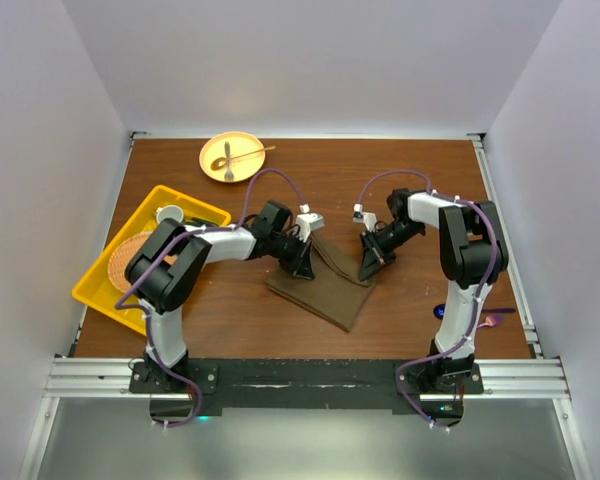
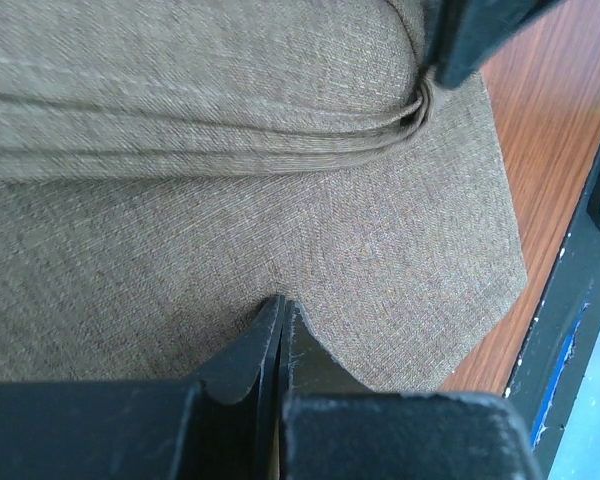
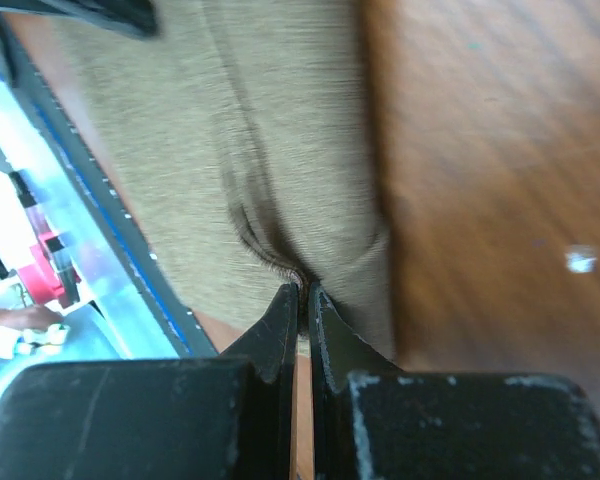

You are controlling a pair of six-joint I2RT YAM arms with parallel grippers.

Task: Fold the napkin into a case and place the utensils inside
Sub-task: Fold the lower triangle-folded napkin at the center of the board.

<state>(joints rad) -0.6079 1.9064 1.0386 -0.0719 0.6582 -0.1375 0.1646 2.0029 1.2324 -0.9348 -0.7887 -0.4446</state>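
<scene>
The olive-brown napkin (image 1: 325, 282) lies partly folded in the middle of the table, with stacked folds along its far side (image 2: 230, 120). My left gripper (image 1: 302, 264) is well in from its left edge, jaws pressed together with the tips in the cloth (image 2: 280, 300). My right gripper (image 1: 371, 268) is shut on the bunched folds at the right edge (image 3: 302, 285), where the cloth gathers into the tips. Two tan utensils (image 1: 242, 155) lie on the yellow plate (image 1: 212, 165) at the back. A glossy blue-purple spoon (image 1: 442, 311) lies beside the right arm.
A yellow tray (image 1: 100, 290) at the left holds a round woven mat (image 1: 128, 258) and a white cup (image 1: 169, 214). The table's black front rail (image 2: 580, 300) runs close to the napkin's near corner. White walls enclose the table.
</scene>
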